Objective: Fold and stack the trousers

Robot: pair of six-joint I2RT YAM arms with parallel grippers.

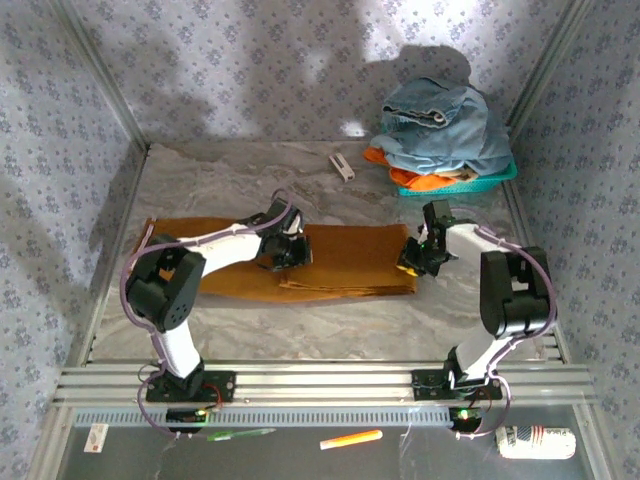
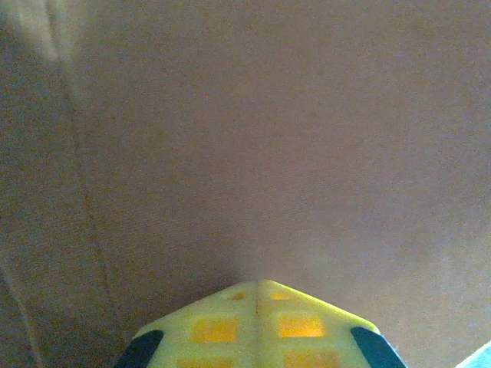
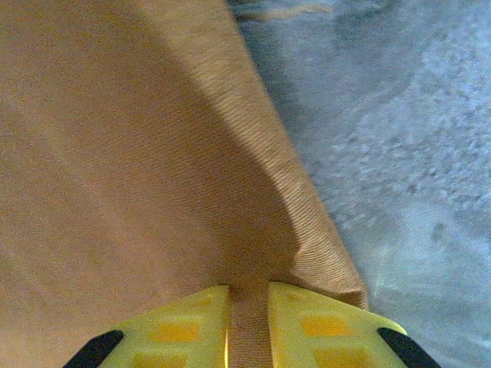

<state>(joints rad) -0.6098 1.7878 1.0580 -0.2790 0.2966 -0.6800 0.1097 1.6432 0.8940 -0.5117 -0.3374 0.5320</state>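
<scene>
Marbled grey table (image 1: 240,180) walled in by patterned cloth, with a teal basket (image 1: 505,175) of denim (image 1: 440,125) at the 1 o'clock corner; the trousers (image 1: 345,268) lie flat across the middle, a long ochre band running from 9 o'clock to 3 o'clock, apparently already doubled lengthwise; the step in hand looks like taking hold for a crosswise fold; the right gripper (image 1: 415,258) sits at the 3 o'clock end of the band, and in its wrist view a strip of the cloth passes between its yellow fingers (image 3: 184,326), so it is not yet clamped on the trousers' edge, fabric spreading toward 11 o'clock and bare table toward 2 o'clock; the left gripper (image 1: 290,252) is down near the band's middle, toward its 12 o'clock edge; its fingers (image 2: 215,326) are pressed together with cloth directly ahead at 12 o'clock, though whether a pinch of fabric is caught I cannot tell; the next move likely calls for both arms lifting together and carrying the 3 o'clock end over toward 9 o'clock, keeping the edges aligned and the layers from sliding apart.
</scene>
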